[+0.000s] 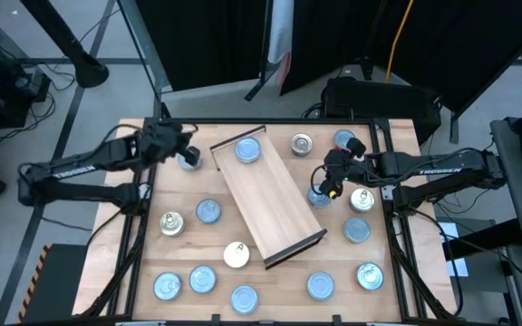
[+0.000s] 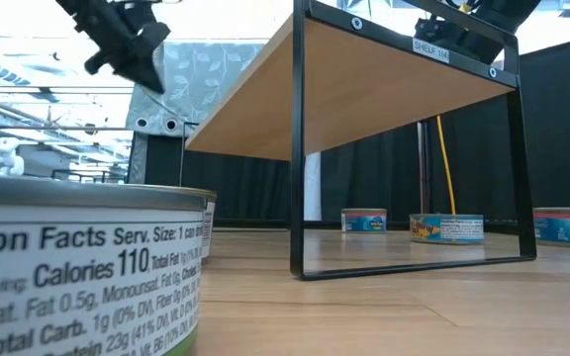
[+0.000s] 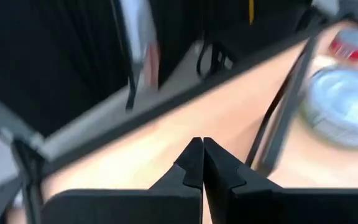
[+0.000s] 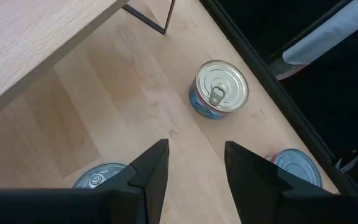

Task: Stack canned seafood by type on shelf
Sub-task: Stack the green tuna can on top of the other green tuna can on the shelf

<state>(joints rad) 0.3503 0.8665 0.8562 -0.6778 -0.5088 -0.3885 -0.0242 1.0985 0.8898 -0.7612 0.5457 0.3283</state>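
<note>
The shelf point(image 1: 270, 195) is a long light-wood board on thin dark legs point(image 2: 299, 148), lying slantwise mid-table. One blue-topped tin point(image 1: 247, 150) sits on its far end. Several more tins lie flat on the table around it. My left gripper point(image 1: 187, 150) is shut and holds nothing. It hovers at the far left, above a blue tin point(image 1: 189, 162). My right gripper point(image 4: 194, 163) is open with nothing between its fingers. It hangs right of the shelf over a blue tin point(image 1: 318, 196), slanting down toward a silver pull-tab tin point(image 4: 221, 87).
Blue-topped tins line the near edge point(image 1: 245, 297). A cream tin point(image 1: 236, 254) and a gold-topped one point(image 1: 170, 224) lie left of the shelf. A silver tin point(image 1: 362, 200) and a blue one point(image 1: 357, 231) lie to its right. One tin point(image 2: 77, 277) stands close before the low camera.
</note>
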